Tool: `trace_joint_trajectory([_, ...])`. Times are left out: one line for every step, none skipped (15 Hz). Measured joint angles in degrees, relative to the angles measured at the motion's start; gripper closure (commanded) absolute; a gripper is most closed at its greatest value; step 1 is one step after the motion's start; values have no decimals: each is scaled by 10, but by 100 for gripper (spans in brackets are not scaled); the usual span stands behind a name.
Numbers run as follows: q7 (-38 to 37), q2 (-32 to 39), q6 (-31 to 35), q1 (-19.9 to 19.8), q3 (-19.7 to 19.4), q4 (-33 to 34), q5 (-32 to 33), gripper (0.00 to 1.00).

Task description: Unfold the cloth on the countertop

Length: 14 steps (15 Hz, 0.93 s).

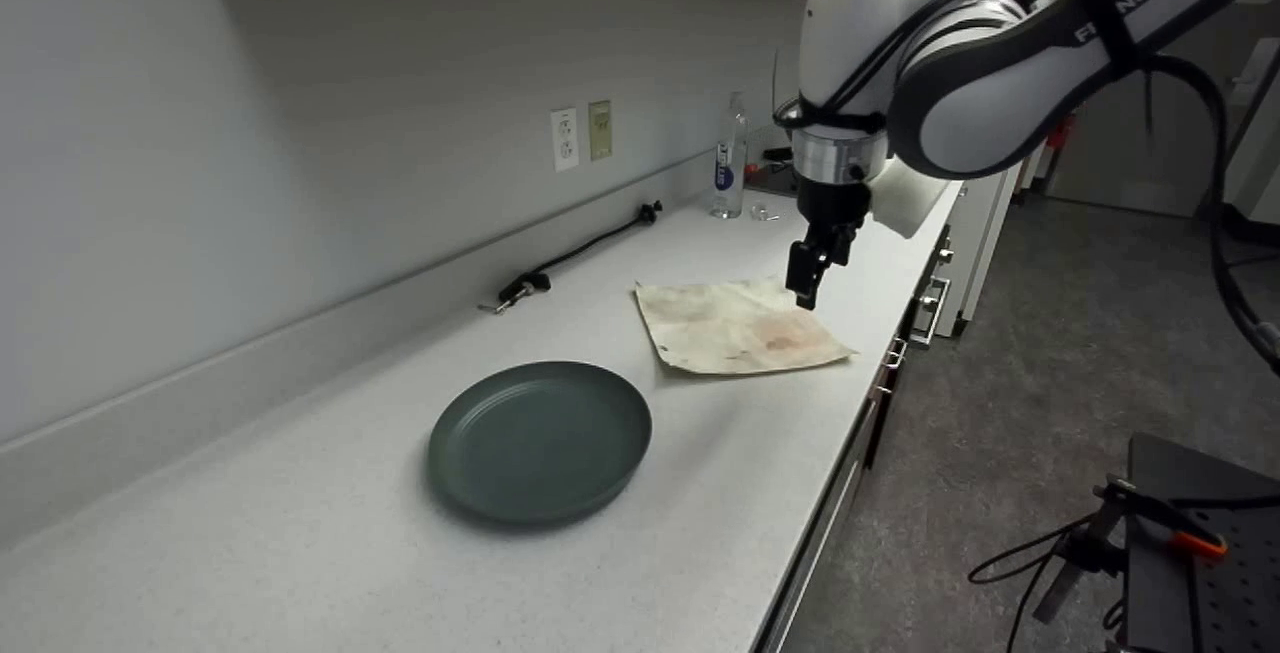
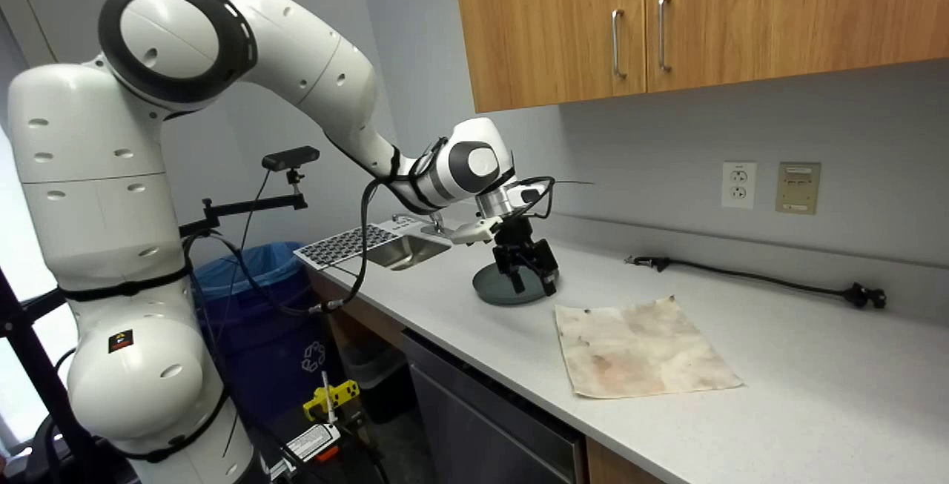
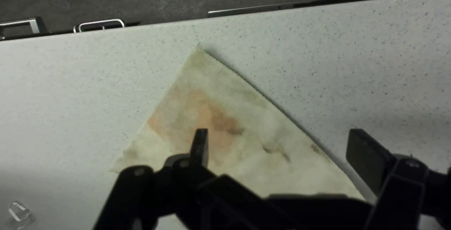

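The beige cloth (image 1: 730,333) with brown and pinkish blotches lies spread out as a single sheet on the white countertop (image 1: 340,573). In an exterior view, the cloth (image 2: 645,354) shows all its corners, one edge slightly raised. My gripper (image 3: 278,135) is open, its two black fingers wide apart with nothing between them. From the wrist, the cloth (image 3: 275,124) appears below the jaws, and its near part is hidden behind the gripper body. In an exterior view the gripper (image 1: 808,285) hovers above the surface, apart from the cloth.
A dark green round plate (image 1: 540,443) sits beside the cloth. Along the wall lies a black clamp rod (image 2: 756,280). A clear bottle (image 1: 731,163) stands farther back, and a small clear object (image 3: 19,211) lies near it. Wooden cabinets (image 2: 786,10) hang overhead; a sink (image 2: 408,250) lies past the plate.
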State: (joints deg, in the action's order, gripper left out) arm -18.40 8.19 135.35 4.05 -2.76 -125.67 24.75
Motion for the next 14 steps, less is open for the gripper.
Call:
trace_joint_trajectory([-25, -17, 21, 0, 0, -21, 27, 0])
trace_joint_trajectory([-51, -32, 40, 0, 0, -39, 53, 0])
trace_joint_trajectory([-76, -45, 58, 0, -1, -54, 80, 0])
trace_joint_trajectory([-101, -57, 75, -1, -1, -67, 106, 0])
trace_joint_trajectory([-126, -67, 89, -2, -1, -79, 131, 0])
trace_joint_trajectory([-149, -75, 101, -3, 0, -88, 154, 0])
trace_joint_trajectory([-171, -83, 112, -5, 0, -96, 176, 0])
trace_joint_trajectory([-195, -89, 122, -7, 0, -103, 198, 0])
trace_joint_trajectory([-222, -95, 131, -10, 0, -108, 222, 0])
trace_joint_trajectory([-228, -97, 133, -11, 1, -110, 226, 0])
trace_joint_trajectory([-227, -96, 132, -11, 2, -110, 225, 0])
trace_joint_trajectory([-227, -94, 132, -12, 2, -110, 225, 0])
trace_joint_trajectory([-227, -93, 132, -12, 3, -110, 224, 0])
trace_joint_trajectory([-227, -93, 132, -12, 4, -110, 224, 0])
